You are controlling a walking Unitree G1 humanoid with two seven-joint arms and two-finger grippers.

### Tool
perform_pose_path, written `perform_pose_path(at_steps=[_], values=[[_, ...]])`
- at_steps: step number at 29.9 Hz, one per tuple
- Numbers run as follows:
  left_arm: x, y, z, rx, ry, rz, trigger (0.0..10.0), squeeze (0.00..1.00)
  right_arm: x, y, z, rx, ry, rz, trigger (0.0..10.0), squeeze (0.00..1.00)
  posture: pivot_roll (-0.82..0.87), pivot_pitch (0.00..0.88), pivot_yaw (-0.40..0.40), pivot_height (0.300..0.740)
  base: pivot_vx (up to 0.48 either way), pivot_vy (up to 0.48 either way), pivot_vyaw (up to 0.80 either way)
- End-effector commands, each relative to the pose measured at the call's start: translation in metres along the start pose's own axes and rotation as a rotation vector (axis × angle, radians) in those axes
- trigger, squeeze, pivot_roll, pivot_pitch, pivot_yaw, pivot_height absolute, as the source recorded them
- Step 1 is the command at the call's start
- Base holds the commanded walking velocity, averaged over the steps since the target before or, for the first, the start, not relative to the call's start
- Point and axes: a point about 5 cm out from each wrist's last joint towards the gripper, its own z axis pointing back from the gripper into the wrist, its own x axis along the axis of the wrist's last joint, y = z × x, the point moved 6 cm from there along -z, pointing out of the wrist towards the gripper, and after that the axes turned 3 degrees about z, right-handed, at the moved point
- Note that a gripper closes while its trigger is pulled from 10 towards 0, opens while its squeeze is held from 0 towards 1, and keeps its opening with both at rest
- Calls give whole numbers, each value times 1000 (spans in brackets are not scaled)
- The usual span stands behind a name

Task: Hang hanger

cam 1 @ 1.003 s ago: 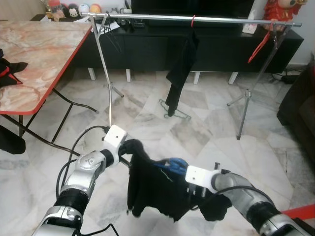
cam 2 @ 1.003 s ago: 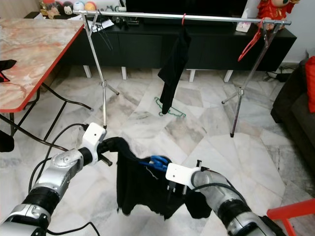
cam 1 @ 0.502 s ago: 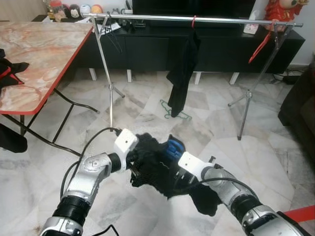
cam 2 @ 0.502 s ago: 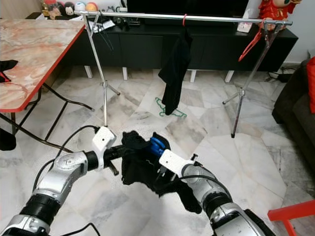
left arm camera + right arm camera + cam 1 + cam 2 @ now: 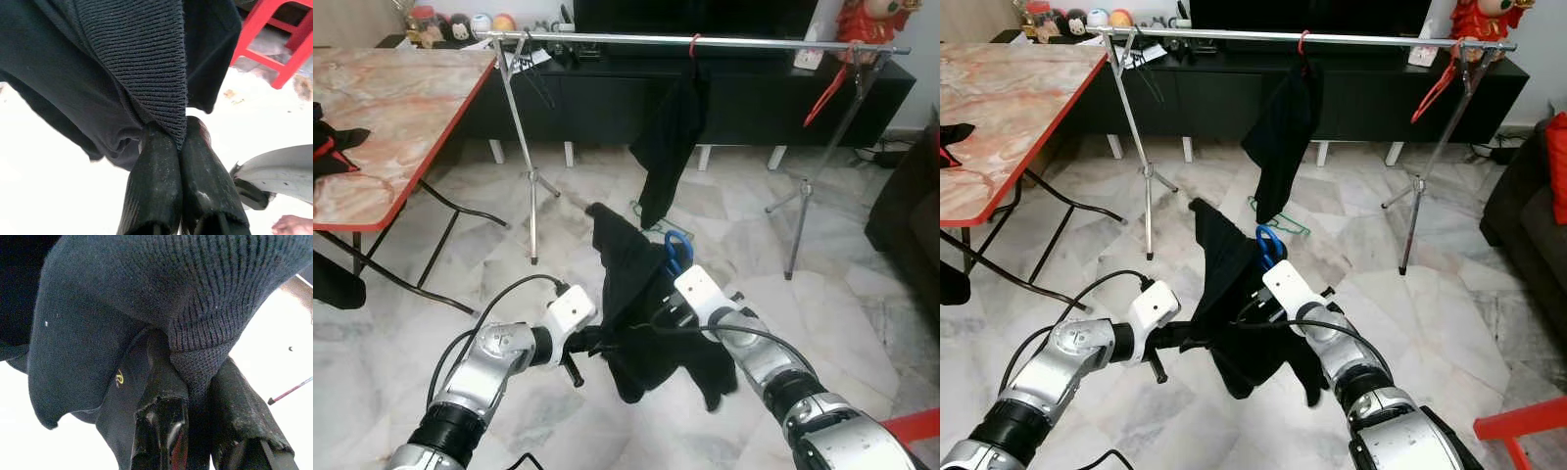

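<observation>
Fingers: left gripper (image 5: 168,132) pinched on the ribbed hem of a limp black knit garment (image 5: 631,294), centre frame, draped over a blue plastic hanger (image 5: 676,250). Right gripper (image 5: 193,367) clamps cloth near the hanger; soft, light, likely to slip, so best held at the stiff hanger hook for the silver metal rail (image 5: 744,39), upper frame.

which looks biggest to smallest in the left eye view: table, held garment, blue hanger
1. table
2. held garment, though it looks large partly from nearness to the camera
3. blue hanger, mostly hidden by the garment
</observation>
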Motion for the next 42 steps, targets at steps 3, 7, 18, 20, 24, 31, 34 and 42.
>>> perform_pose_path(at_steps=[3,7,18,20,24,31,34,42], values=[[-10,-2,0,3,38,-5,10000,0,15,-10,-1,-23,-55,-59,0,0,-28,37,-37,740,0,0,0],[-7,1,-1,28,24,-1,10000,1000,18,-7,-1,-2,-82,-54,0,0,-27,37,-37,740,0,0,0],[-3,4,3,45,-7,-7,10000,1000,11,-12,5,41,-115,9,0,0,-30,51,-40,740,0,0,0],[0,10,8,70,-27,-13,10000,1000,11,-10,8,84,-140,57,0,0,-29,57,-42,740,0,0,0],[14,20,19,107,-92,-51,10000,1000,0,-8,14,151,-141,150,0,0,-29,57,-42,740,0,0,0],[53,30,33,151,-244,-128,10000,1000,-16,-17,29,220,-161,255,0,0,-31,69,-46,740,0,0,0],[62,17,36,74,-286,-152,10000,1000,-18,-14,36,283,-194,308,0,0,-40,71,-42,740,0,0,0],[56,-10,36,-123,-210,-240,10000,0,-11,5,47,424,-286,374,0,0,-44,85,-38,740,0,0,0]])
